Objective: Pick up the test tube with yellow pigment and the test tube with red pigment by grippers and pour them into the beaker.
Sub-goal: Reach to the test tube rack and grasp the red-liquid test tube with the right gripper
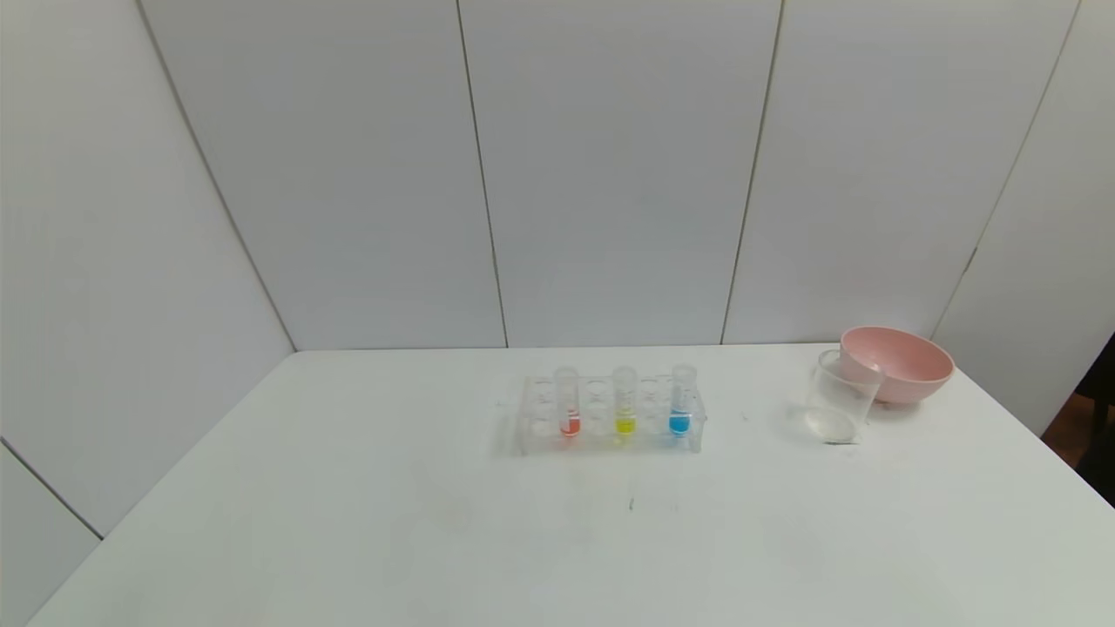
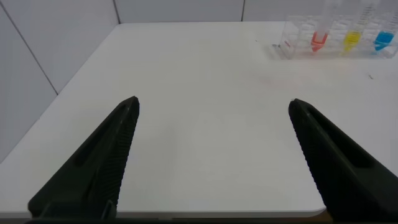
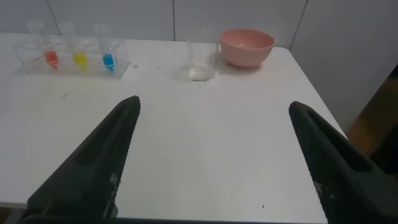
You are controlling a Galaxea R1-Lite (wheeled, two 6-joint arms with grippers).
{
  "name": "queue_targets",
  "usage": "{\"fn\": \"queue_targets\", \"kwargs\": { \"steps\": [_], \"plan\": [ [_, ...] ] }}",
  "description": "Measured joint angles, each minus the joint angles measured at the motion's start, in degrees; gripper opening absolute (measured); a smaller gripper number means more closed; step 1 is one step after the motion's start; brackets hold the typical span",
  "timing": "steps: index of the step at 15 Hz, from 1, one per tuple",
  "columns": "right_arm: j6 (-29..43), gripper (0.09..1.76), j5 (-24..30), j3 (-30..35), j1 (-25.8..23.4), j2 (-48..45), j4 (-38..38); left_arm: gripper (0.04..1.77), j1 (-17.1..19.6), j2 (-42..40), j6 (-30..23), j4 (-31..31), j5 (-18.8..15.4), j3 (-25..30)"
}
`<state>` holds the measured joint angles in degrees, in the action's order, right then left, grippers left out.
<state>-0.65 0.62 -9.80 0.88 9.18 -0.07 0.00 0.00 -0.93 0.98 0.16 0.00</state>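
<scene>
Both grippers, the left gripper and right gripper, wait with fingers wide open, holding nothing. On the worktop, a rack keeps the red tube and yellow tube standing up. Off to the right, the beaker sits beside a pink bowl.

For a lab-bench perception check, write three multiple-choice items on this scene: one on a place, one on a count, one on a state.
1. Where does the clear glass beaker stand?
A. Beside the pink bowl
B. Inside the clear plastic tube rack
C. At the table's left edge

2. How many tubes with coloured liquid are in the rack?
A. One
B. Three
C. Five

3. How is the right gripper?
A. Shut on a tube
B. Shut, empty
C. Open, empty

Answers: 1 A, it stands just in front of the bowl; 2 B, the red pigment tube, yellow pigment tube and blue liquid tube; 3 C, its fingers stand wide apart over bare table.
</scene>
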Motion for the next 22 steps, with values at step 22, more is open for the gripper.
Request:
{"fn": "queue_targets", "kwargs": {
  "steps": [22],
  "plan": [
    [16.08, 1.71, -24.78, -27.43, 38.84, 57.66, -5.29, 1.72, 0.0, 0.0, -0.02, 0.0, 0.0, 0.0]
  ]
}}
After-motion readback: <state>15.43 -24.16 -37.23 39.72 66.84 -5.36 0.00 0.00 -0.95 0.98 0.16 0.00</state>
